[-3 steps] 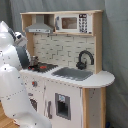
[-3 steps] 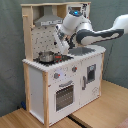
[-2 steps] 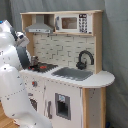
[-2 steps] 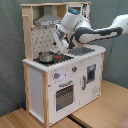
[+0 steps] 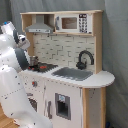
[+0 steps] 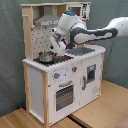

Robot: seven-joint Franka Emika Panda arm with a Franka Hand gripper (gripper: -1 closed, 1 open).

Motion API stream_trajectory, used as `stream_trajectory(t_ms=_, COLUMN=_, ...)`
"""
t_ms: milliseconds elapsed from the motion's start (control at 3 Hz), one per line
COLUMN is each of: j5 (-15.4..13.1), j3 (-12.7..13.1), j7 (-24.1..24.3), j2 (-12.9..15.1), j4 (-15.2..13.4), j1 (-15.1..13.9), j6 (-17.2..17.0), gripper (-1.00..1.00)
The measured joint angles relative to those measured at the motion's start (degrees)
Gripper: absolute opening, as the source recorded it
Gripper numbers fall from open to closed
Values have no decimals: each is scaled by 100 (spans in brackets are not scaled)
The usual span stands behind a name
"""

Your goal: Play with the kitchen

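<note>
Second exterior view, near to far: the kitchen (image 6: 65,75) stands upright on a wood floor (image 6: 30,120), oven door (image 6: 63,95) shut. On its stove sits a small metal pot (image 6: 46,56). My fingers (image 6: 61,48) hang just beside the pot; spread or pinched, I cannot tell. I judge play barely begun; knobs, sink (image 6: 85,50) unattended.

kitchen (image 6: 47,85): matt white panels, light wood edges
pot (image 6: 46,56): shiny metal
faucet (image 5: 85,59): black, glossy
arm (image 6: 92,34): smooth white plastic
</note>
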Motion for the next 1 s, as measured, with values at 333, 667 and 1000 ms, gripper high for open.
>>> stream_trajectory(t_ms=333, j5=480, j3=2, j7=-328, j2=-275, j4=313, j1=-218, j6=-138, gripper=100)
stream_trajectory(t_ms=667, j5=799, j3=6, j7=-554, j2=-457, j4=612, j1=-396, j6=-343, gripper=100)
stream_trajectory(t_ms=1000, j5=1075, j3=47, j7=-741, j2=-602, j4=932, j1=-582, j6=-641, gripper=100)
